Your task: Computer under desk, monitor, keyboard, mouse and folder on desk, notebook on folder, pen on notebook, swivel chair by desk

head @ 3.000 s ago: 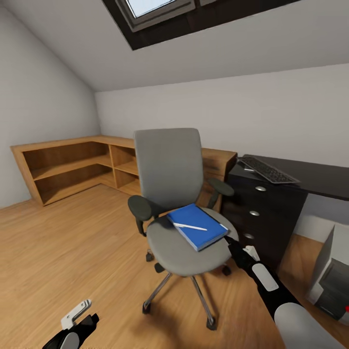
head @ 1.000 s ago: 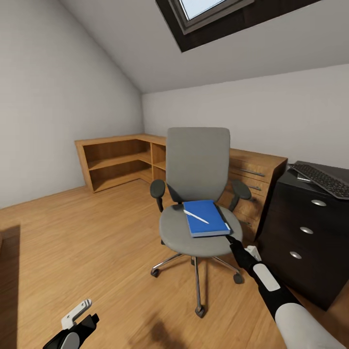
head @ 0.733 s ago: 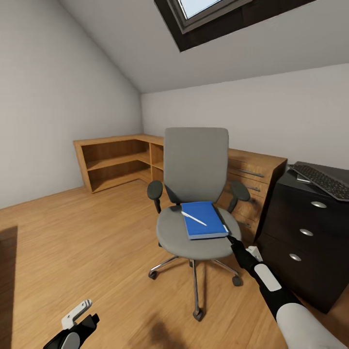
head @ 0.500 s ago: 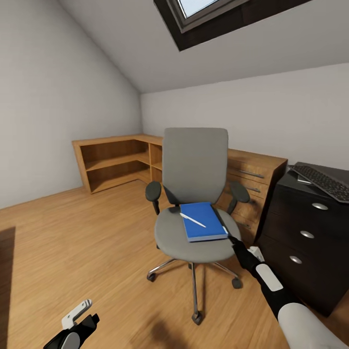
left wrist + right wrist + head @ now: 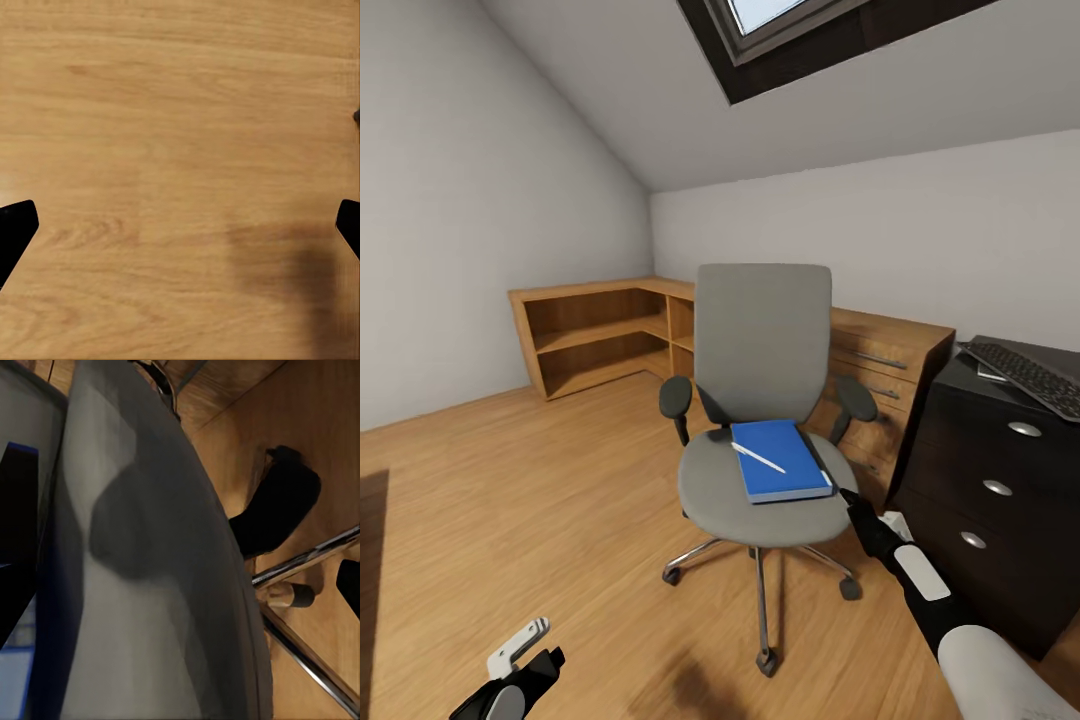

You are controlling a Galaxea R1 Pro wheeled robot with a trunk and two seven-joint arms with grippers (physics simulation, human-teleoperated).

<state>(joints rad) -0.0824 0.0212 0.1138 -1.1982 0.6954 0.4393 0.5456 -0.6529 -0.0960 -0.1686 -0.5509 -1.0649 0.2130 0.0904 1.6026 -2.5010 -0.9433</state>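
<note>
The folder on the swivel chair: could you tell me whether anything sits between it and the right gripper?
Nothing visible does. The right gripper sits at the seat edge of the swivel chair, beside the near corner of the folder. A pen lies on the folder, away from that corner.

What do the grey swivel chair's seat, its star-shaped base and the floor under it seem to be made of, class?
The grey swivel chair's seat looks like matte woven upholstery: even grey, no shine. Its star-shaped base looks like polished metal, probably chrome: thin bright legs with highlights. The floor looks like light varnished wood or laminate: grain lines and plank seams show in the left wrist view.
</note>
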